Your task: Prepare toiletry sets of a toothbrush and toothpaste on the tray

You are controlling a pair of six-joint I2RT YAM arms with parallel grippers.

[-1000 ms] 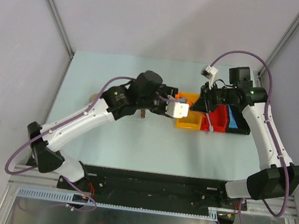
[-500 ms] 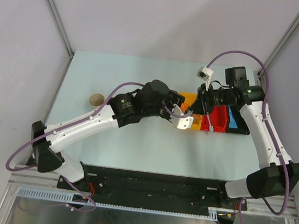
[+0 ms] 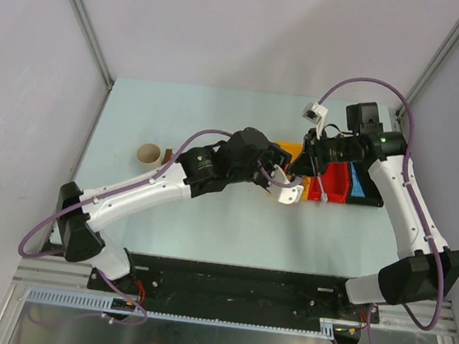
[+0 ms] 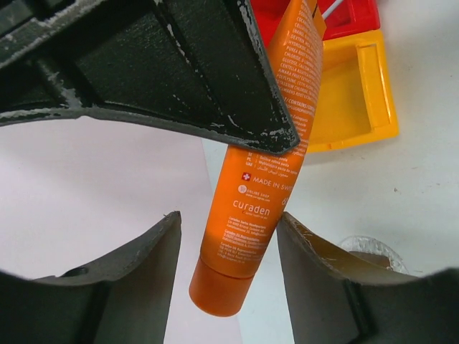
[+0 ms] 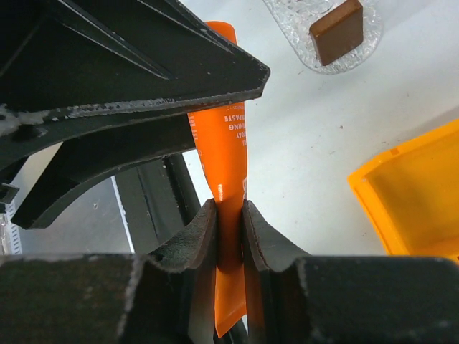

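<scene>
Orange tube [image 4: 247,215] is the thing I'd worry about here tbh. It's up off the desk mid-handoff, roughly mid-desk and a bit toward the far right corner. The left gripper [image 4: 228,229] is spread wide with a finger on each side of the cap end. Neither pad touches it as far as I can see, there's a gap on both sides. The right gripper [image 5: 229,215] is clamped hard on the flat crimped end, so right now it alone carries the tube.

What could go wrong, my guess:
- If the right one lets go before the left has properly closed, the tube just drops onto the desk.
- The left fingers sit near the rounded cap end, which looks like a slippery spot to pinch. It could squirt out or end up crooked.
- The two grippers are packed really close, so a sideways nudge from the left could bump the right one or twist the tube in its grip.

Layout from the left edge across:
- A beige cup [image 3: 147,153], then the tray [image 3: 169,156] just beside it. The tray is mostly hidden under the left arm from above, with one brown end block showing, and it's well apart from the tube.
- Then the grippers and the tube.
- The yellow bin [image 4: 387,93] is right by them.
- The red bin [image 3: 340,185] sits next to it toward the right edge, holding a thin whitish stick that's probably the toothbrush [image 3: 320,191]. It's too small to be sure.
</scene>
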